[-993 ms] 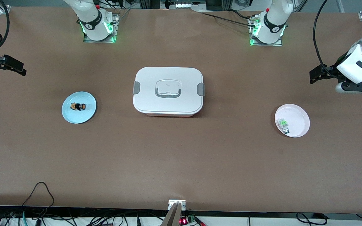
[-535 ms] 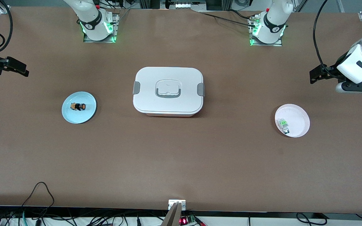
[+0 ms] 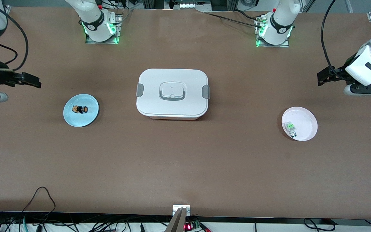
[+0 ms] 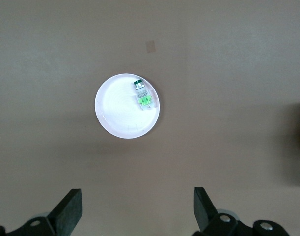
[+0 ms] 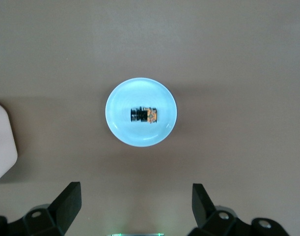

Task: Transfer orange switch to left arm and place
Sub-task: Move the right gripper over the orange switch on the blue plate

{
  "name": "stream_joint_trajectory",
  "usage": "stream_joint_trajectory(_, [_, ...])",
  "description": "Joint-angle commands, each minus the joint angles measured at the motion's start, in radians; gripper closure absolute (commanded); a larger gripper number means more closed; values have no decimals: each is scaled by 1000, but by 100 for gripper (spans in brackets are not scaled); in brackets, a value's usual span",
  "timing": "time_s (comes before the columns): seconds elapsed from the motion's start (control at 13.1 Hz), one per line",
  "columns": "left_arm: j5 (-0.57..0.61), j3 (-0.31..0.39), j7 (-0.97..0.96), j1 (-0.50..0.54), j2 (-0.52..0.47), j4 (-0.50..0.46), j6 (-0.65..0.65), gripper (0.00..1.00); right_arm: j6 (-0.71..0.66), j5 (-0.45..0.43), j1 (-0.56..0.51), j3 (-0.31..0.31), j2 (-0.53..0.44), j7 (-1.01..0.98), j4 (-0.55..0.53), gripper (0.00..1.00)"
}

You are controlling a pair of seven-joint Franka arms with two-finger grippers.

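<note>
So the right gripper [image 3: 31, 80] has slid in from the table's edge over the last second and now hangs up over the tabletop near the blue plate [image 3: 90, 117] — not over it yet. Jaws wide open, nothing held. The switch [image 3: 80, 109] lies on its side on that plate, untouched, well apart from the box [image 3: 172, 109] mid-table. The left gripper [image 3: 324, 77] waits wide open and empty near the pink plate [image 3: 308, 119]. Looks like the pickup approach is just starting.

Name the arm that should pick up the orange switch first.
Right. The right gripper, jaws open, hangs by the blue plate holding the orange switch; the left gripper waits at the table's left-arm end, past the box.
</note>
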Motion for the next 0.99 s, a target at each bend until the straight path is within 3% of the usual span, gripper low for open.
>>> stream_joint_trajectory(0.0, [-23, -1, 16, 7, 4, 21, -19, 0, 36, 13, 0, -1, 50, 1, 14, 0])
stream_joint_trajectory(0.31, [-23, -1, 16, 7, 4, 21, -19, 0, 99, 15, 6, -1, 130, 6, -11, 0])
stream_joint_trajectory(0.53, [-23, -1, 16, 7, 4, 23, -19, 0, 269, 7, 1, -1, 124, 4, -174, 0])
stream_joint_trajectory(0.92, [-23, -1, 16, 7, 4, 23, -19, 0, 453, -1, 1, -1, 124, 4, -355, 0])
